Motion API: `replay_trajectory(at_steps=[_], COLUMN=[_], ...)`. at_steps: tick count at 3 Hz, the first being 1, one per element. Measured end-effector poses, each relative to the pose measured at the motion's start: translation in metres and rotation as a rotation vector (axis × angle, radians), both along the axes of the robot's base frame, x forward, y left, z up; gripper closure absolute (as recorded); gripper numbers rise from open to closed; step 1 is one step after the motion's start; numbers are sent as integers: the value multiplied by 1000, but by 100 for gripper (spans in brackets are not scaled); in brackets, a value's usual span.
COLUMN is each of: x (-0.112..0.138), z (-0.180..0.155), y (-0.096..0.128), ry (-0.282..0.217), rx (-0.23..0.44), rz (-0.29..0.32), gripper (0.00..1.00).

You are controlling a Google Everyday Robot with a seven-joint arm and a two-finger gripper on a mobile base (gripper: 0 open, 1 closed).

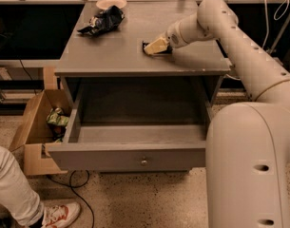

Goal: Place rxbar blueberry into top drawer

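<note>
My gripper [155, 47] is down on the grey tabletop [120, 51], right of its middle, at the end of the arm reaching in from the right. A small dark flat thing, the rxbar blueberry [146, 45], shows only as dark edges under and beside the gripper; most of it is hidden. The top drawer [130, 156] is pulled out wide below the tabletop. Its grey front panel carries a small round knob [143, 162], and its inside looks empty.
A wrinkly dark chip bag [101, 22] and a pale bowl [111, 4] lie at the tabletop's back left. A brown cardboard box [30, 122] holding a green packet [56, 118] stands left of the drawer. A person's leg and shoe [59, 213] are at bottom left.
</note>
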State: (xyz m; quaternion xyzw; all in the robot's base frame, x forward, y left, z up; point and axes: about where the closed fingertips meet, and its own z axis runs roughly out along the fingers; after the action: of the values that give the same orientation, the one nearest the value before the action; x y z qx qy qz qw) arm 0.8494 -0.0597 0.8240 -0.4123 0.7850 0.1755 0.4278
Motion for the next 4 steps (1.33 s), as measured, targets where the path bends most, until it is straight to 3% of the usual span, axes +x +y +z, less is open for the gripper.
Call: replay_trajectory(at_steps=[1,2,3,4], x=[0,-1,-11,-42], z=[4,18,51,77], y=[0,2,13,23], ry=[-1,-46,-130,-157], rx=[0,-6,-17,-22], rz=[0,16,63,80], gripper=[83,84,85,94])
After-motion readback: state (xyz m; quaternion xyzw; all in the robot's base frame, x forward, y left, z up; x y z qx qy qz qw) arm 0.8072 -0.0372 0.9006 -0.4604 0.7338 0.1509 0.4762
